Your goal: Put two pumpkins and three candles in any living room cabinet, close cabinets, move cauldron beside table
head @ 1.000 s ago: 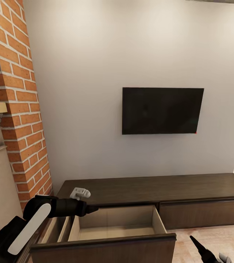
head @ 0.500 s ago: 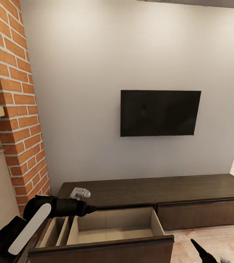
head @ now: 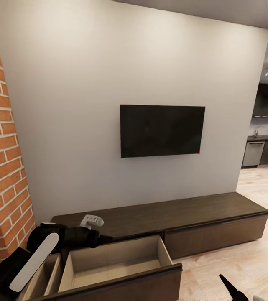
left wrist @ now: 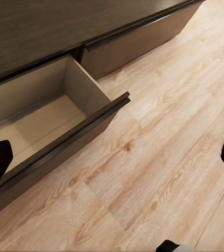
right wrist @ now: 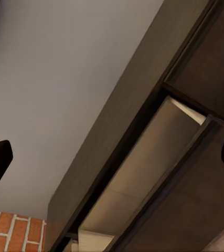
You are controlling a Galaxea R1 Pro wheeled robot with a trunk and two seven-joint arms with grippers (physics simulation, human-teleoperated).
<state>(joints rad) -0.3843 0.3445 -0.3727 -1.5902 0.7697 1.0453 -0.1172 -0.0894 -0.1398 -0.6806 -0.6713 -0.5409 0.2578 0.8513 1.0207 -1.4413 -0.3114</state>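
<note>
Items, left to right, as we log them in the head view.

Brick column [head: 0, 175]: at the left edge, beside the white wall.

Left gripper [left wrist: 112, 168]: our left arm reaches over the cabinet's left end. In the left wrist view its two dark fingertips sit at opposite edges of the picture, so we record it as spread wide and holding nothing.

Cabinet [head: 184, 211]: long, low and dark brown, running along the foot of the wall. Its left drawer [head: 108, 263] stands pulled out, pale interior showing, and nothing lies in the part we can see. The right drawer front is flush and closed.

Television [head: 162, 130]: mounted on the wall above the cabinet's middle.

Right gripper [right wrist: 112, 163]: low by the floor, near the drawer's right corner. Its fingertips likewise sit far apart in the right wrist view, with nothing between them.

Progress, in our judgement: the storage space is open and ready, but no goods appear inside. Stowing the pumpkins and candles, closing the drawer and placing the cauldron all seem still outstanding.
</note>
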